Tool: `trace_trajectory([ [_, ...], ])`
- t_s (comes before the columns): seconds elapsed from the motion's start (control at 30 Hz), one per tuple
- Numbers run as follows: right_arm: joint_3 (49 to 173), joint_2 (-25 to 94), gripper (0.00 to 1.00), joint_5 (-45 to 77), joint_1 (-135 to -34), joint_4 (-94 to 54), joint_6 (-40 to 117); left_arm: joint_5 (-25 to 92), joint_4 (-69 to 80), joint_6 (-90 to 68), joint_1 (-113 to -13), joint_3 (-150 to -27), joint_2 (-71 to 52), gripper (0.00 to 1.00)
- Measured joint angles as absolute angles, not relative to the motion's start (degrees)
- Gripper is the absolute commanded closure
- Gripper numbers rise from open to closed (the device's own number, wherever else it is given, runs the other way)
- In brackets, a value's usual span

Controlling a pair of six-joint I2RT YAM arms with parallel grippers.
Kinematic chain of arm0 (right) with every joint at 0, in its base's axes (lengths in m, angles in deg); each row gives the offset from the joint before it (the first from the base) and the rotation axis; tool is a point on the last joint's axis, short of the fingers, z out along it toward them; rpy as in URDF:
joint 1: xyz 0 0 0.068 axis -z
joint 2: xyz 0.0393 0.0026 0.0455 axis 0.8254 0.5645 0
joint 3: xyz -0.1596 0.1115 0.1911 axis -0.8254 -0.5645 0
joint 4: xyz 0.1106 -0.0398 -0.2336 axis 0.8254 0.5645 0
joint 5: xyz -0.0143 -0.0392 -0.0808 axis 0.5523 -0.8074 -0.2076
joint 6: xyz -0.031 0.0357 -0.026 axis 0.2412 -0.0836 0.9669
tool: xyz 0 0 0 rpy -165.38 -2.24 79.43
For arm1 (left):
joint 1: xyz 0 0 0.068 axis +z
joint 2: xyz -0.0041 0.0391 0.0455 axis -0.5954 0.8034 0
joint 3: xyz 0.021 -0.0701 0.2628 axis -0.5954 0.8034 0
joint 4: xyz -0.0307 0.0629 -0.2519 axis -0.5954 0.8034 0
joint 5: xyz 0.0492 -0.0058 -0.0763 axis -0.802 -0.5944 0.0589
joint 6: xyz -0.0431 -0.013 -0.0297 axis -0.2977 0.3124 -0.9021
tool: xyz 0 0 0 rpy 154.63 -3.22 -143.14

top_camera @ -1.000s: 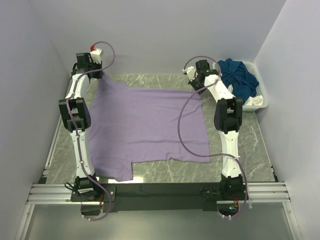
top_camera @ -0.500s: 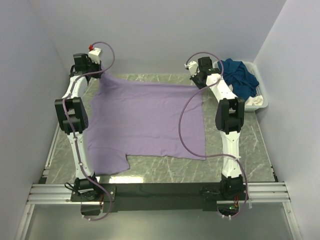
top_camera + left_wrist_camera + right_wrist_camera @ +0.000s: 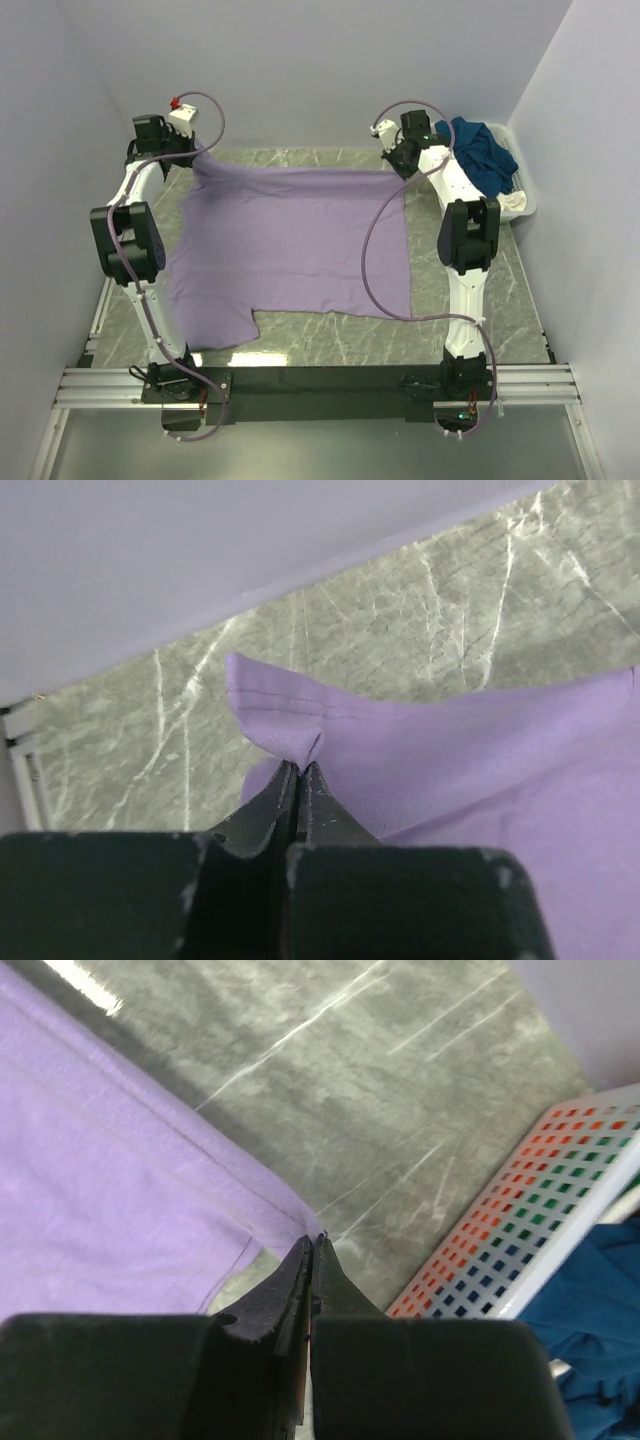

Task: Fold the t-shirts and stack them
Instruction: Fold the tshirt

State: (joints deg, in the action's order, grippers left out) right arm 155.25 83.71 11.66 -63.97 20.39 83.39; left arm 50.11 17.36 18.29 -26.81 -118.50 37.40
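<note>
A pale lilac t-shirt (image 3: 290,245) is stretched over the marble table, its far hem lifted between both arms and a sleeve resting near the front left. My left gripper (image 3: 190,157) is shut on the far left hem corner (image 3: 275,720), jaws pressed together (image 3: 300,768). At the far right hem corner (image 3: 285,1222) my right gripper (image 3: 400,168) is shut as well, its tips (image 3: 312,1242) pinching the seam. A dark teal t-shirt (image 3: 480,155) lies heaped in the white basket (image 3: 520,205).
The slatted basket wall (image 3: 520,1230) stands just right of my right gripper. Grey walls enclose the table on three sides, the back one close behind both grippers. Aluminium rails (image 3: 320,385) run along the near edge by the arm bases.
Both grippers have lifted the far hem higher, the left one also moving a little outward. The shirt's near edge has slid away from the front of the table.
</note>
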Motion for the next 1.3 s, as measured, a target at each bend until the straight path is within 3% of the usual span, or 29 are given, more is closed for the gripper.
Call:
trace_trajectory([
  [0.5, 148.0, 78.9, 1.0, 14.7, -63.9, 22.9, 85.1, 51.4, 16.5, 21.8, -25.5, -99.5, 22.5, 0.99],
  [0.93, 139.3, 76.6, 1.0, 18.1, -63.9, 25.5, 86.1, 50.3, 16.4, 25.4, -25.3, -87.0, 19.8, 0.99],
  [1.3, 135.6, 76.7, 1.0, 17.6, -64.3, 26.1, 86.7, 48.4, 19.5, 30.8, -25.3, -84.9, 22.0, 0.97],
])
